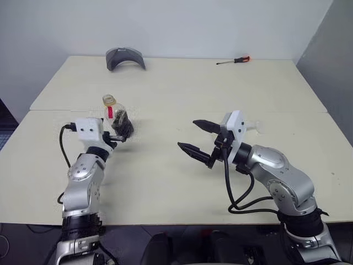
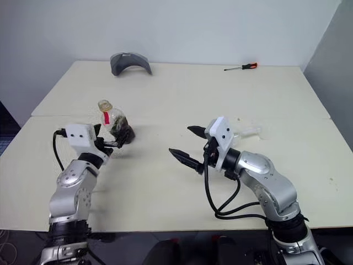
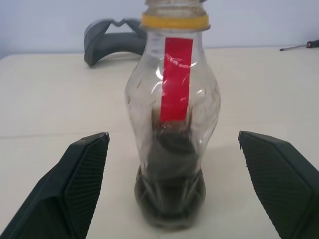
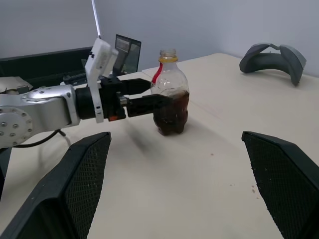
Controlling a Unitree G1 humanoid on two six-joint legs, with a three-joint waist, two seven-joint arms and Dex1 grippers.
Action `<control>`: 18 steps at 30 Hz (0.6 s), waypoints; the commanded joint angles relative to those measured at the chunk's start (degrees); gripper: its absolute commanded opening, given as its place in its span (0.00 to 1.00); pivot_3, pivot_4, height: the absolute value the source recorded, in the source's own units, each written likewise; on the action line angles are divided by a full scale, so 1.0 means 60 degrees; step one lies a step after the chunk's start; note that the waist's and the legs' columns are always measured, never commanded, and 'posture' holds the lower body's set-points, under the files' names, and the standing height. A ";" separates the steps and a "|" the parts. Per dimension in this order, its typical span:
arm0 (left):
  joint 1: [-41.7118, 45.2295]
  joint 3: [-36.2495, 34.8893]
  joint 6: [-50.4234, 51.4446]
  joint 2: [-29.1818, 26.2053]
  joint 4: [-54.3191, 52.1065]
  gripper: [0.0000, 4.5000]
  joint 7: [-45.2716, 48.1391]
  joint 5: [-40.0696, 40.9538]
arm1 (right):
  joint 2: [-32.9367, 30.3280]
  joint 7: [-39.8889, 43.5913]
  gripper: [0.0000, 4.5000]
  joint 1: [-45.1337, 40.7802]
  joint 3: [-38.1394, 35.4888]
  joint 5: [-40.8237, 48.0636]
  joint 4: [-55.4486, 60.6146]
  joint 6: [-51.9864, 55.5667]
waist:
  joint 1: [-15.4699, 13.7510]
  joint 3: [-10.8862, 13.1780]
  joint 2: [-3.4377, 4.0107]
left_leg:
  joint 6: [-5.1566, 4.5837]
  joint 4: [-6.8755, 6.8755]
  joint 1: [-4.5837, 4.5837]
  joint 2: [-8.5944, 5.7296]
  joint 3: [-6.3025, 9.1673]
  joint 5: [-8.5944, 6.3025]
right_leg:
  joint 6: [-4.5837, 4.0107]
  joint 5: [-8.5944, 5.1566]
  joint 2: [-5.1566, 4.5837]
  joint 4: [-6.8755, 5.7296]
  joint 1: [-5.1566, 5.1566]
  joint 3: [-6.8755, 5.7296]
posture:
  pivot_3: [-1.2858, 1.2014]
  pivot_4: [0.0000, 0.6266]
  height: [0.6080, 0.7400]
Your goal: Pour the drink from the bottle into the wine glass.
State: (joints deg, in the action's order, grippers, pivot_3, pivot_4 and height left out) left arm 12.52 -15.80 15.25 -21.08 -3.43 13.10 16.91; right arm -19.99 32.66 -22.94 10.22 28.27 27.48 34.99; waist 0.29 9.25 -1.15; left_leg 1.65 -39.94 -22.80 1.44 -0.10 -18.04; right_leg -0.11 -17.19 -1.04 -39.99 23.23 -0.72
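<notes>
My left arm reaches forward low over the worktop [image 1: 182, 105], forearm nearly straight out, its white wrist block uppermost. My left pincer [image 1: 119, 134] points level and forward, its two black fingers [image 3: 82, 169] spread wide with a clear gap on either side of what stands between them; neither pad touches it. My right arm is bent at the elbow, forearm angled inward across my front. My right pincer [image 1: 197, 137] points level toward my left, fingers [image 4: 84, 169] parted as wide as they go, gripping nothing, raised above the worktop.
</notes>
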 commanded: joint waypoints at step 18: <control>-0.1494 0.2552 0.2213 -0.2528 -0.5165 0.99 0.5178 0.2494 | -0.3604 -0.0183 1.00 0.1126 -0.1355 -0.3264 -0.0946 -0.2132 | -0.0026 -0.0002 0.0003 | -0.0009 0.0009 0.0016 0.0000 -0.0014 -0.0005 | -0.0002 -0.0003 0.0013 0.0004 -0.0009 0.0014 | 0.52 0.24 1.00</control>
State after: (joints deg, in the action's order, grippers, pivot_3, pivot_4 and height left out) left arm 2.12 -1.21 30.56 -35.73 -33.83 41.75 31.51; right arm -40.67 32.67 -16.20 3.09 12.29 22.99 26.08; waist 0.13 9.24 -1.13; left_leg 1.59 -39.89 -22.70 1.44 -0.18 -18.07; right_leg -0.12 -17.20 -0.97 -39.97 23.18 -0.63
